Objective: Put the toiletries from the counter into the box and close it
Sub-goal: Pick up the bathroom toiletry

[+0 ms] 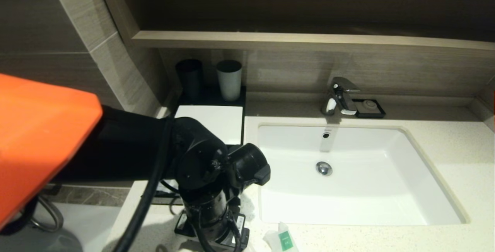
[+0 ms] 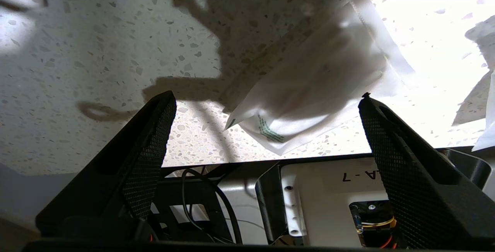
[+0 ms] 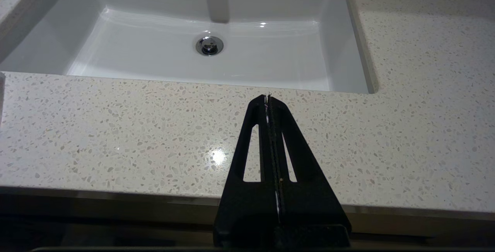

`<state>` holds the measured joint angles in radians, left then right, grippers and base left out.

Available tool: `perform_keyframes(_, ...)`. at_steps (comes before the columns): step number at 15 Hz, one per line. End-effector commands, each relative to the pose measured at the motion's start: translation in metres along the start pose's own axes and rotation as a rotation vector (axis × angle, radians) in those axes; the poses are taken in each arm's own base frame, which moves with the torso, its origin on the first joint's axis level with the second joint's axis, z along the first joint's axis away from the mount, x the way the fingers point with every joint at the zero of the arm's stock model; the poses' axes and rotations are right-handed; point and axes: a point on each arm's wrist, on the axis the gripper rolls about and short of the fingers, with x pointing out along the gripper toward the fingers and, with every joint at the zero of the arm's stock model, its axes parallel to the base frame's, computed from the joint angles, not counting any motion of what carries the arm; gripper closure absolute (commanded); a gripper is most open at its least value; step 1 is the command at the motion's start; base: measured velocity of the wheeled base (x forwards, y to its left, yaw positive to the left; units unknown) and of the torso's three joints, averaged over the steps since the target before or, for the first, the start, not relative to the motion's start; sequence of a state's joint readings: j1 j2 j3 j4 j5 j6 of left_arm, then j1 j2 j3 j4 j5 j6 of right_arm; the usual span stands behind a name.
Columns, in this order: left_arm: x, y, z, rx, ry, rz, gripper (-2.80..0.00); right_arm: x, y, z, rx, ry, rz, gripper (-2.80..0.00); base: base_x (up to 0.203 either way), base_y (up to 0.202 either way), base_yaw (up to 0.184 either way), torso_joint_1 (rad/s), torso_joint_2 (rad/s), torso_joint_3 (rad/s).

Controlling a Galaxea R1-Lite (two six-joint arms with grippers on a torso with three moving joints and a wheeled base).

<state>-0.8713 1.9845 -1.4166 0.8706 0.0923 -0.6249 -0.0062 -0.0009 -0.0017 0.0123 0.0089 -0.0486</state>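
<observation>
- Toiletries: a white sachet [image 1: 281,239] lies on the tabletop [image 1: 444,190], cut off by the frame edge; a shadowed packet [image 2: 309,89] lies just beyond the left tool [image 2: 267,101], fingers wide apart, empty
- Box [image 1: 210,122] half hidden behind the left arm
- Right tool [image 3: 268,101] parked, fingers together

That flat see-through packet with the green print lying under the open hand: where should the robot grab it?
Probably from straight above, at the near corner with the green print of the flat clear plastic packet. It lies flat on the speckled stone counter, and the open left hand already straddles that corner.
</observation>
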Motion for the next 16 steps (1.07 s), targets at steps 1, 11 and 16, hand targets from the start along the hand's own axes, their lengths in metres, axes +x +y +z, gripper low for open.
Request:
perform_keyframes(1, 0.0, 0.0, 0.0, -0.002, 0.002, 0.003, -2.8, 0.0, 0.0, 0.0, 0.0, -0.001, 0.0, 0.0, 0.0, 0.0, 0.0, 0.0, 0.0, 0.0)
perform_keyframes(11, 0.006, -0.003, 0.003, 0.022, 0.0, 0.003, -2.8, 0.0, 0.0, 0.0, 0.0, -0.001, 0.0, 0.0, 0.0, 0.0, 0.0, 0.0, 0.0, 0.0)
perform_keyframes(16, 0.01, -0.004, 0.004, 0.024, 0.004, 0.008, -2.8, 0.0, 0.0, 0.0, 0.0, -0.001, 0.001, 0.0, 0.0, 0.0, 0.0, 0.0, 0.0, 0.0)
